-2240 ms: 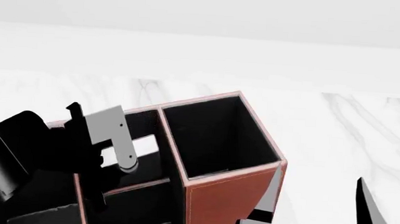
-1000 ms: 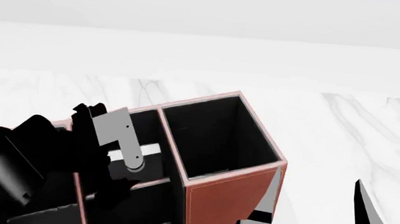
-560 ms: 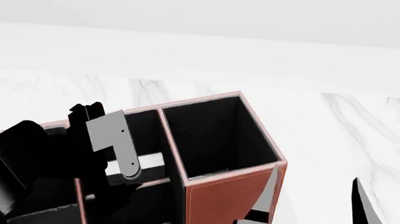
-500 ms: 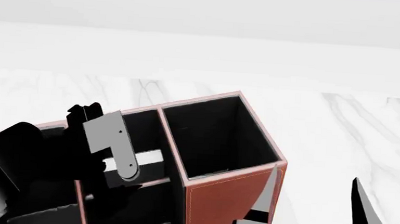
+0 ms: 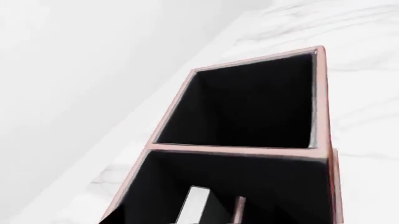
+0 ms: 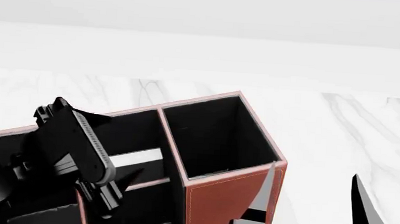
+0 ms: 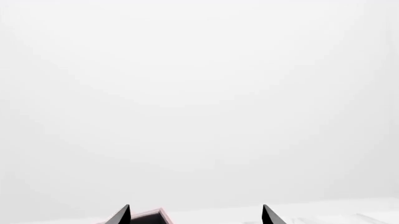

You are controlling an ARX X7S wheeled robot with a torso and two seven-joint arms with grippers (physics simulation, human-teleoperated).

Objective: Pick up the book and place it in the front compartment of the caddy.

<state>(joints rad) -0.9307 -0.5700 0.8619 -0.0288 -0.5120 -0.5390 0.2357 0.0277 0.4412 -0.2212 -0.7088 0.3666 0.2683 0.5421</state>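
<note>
The reddish-brown caddy (image 6: pixel 222 202) with pink rims stands on the marble table, its tall end compartment (image 6: pixel 216 136) on the right. The book (image 6: pixel 138 157) stands inside the lower compartment beside that tall one, and only its white page edge shows. In the left wrist view the same white edge of the book (image 5: pixel 194 207) lies in the near compartment of the caddy (image 5: pixel 237 148). My left gripper (image 6: pixel 112 187) hangs over the caddy's left part, apart from the book, open and holding nothing. My right gripper (image 6: pixel 316 202) stands open beside the caddy's right wall.
White marble tabletop (image 6: pixel 352 131) stretches to the right of and behind the caddy, up to a pale wall. The right wrist view faces that blank wall; between the right gripper's (image 7: pixel 196 217) tips only a corner of the caddy's rim (image 7: pixel 153 215) shows.
My left arm has drawn back to the left and turned, so its grey face shows as a narrower strip. The book's white edge stayed in the compartment. The right gripper barely moved.
</note>
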